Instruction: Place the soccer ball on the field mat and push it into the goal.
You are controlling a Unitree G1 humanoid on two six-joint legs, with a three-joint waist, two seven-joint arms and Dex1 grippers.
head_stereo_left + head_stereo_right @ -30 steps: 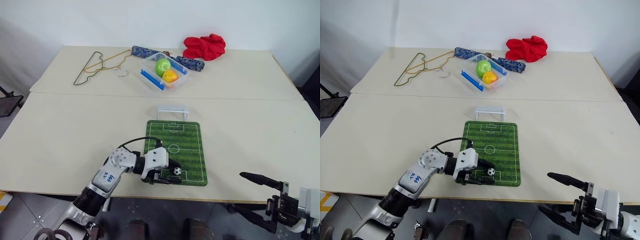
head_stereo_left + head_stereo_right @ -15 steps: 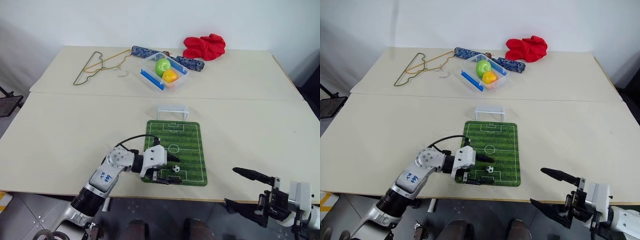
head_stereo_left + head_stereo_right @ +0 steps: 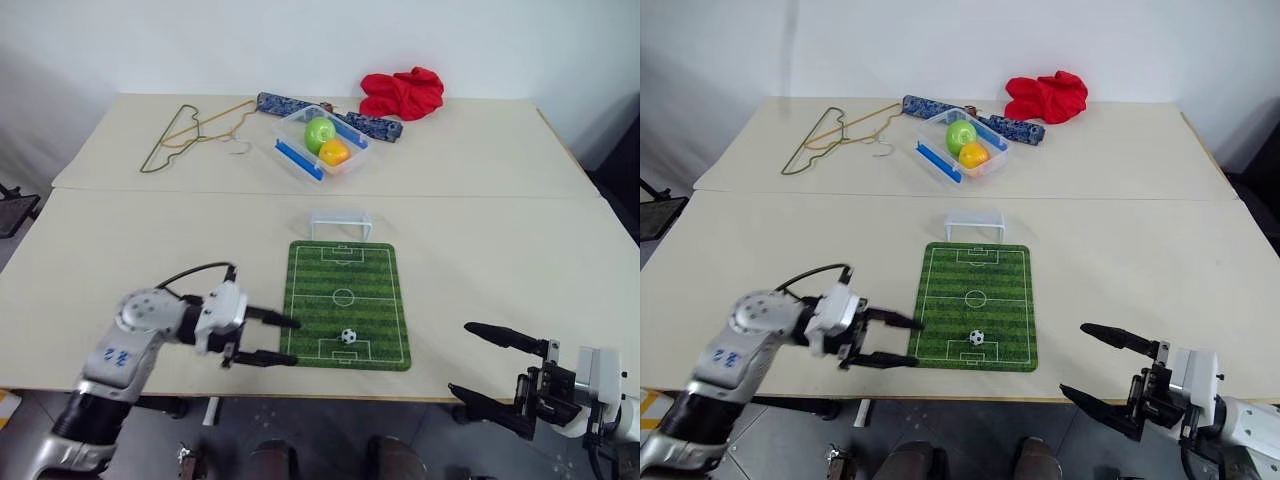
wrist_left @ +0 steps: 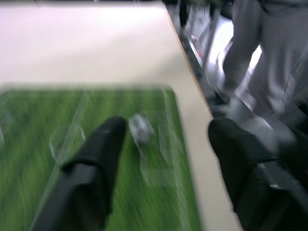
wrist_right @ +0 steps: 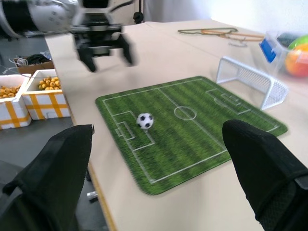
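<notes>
I had drawn the left gripper (image 3: 284, 340) back off the field mat (image 3: 371, 283) toward the robot's left, and its fingers (image 3: 283, 322) stood parted and empty just beside the mat's edge. The soccer ball (image 3: 347, 337) lay free on the mat's near end, well apart from the goal (image 3: 340, 223) at the far end. The right gripper (image 3: 1095, 366) hung spread and empty off the bench's (image 3: 500, 260) near edge.
</notes>
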